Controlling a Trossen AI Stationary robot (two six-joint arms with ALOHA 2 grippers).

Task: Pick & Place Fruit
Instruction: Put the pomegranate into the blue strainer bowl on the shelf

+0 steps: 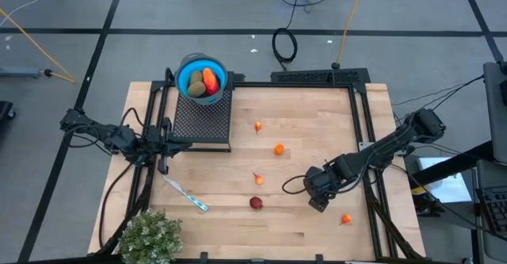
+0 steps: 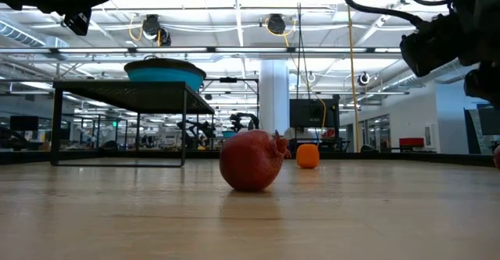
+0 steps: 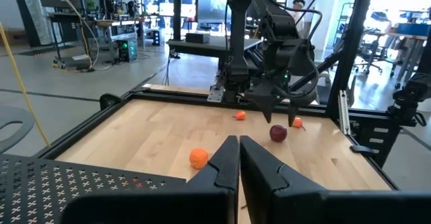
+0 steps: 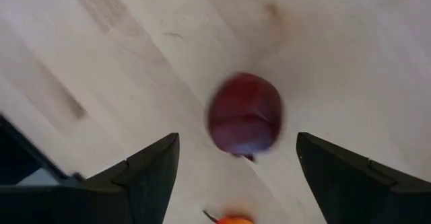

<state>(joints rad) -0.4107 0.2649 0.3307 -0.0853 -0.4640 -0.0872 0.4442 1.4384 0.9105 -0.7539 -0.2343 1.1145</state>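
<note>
A blue bowl holding an olive-brown oval and a red-orange piece stands on a black mesh stand at the far left. Loose on the table lie a dark red round, an orange ball, two tiny red-orange pieces and an orange piece. My right gripper is open and hangs above the table, to the right of the dark red round, touching nothing. My left gripper is shut and empty beside the stand.
A thin blue-and-white stick lies at the near left, with a bushy green plant at the near left corner. A black frame runs along the table's far and side edges. Bare wood lies between the loose fruit.
</note>
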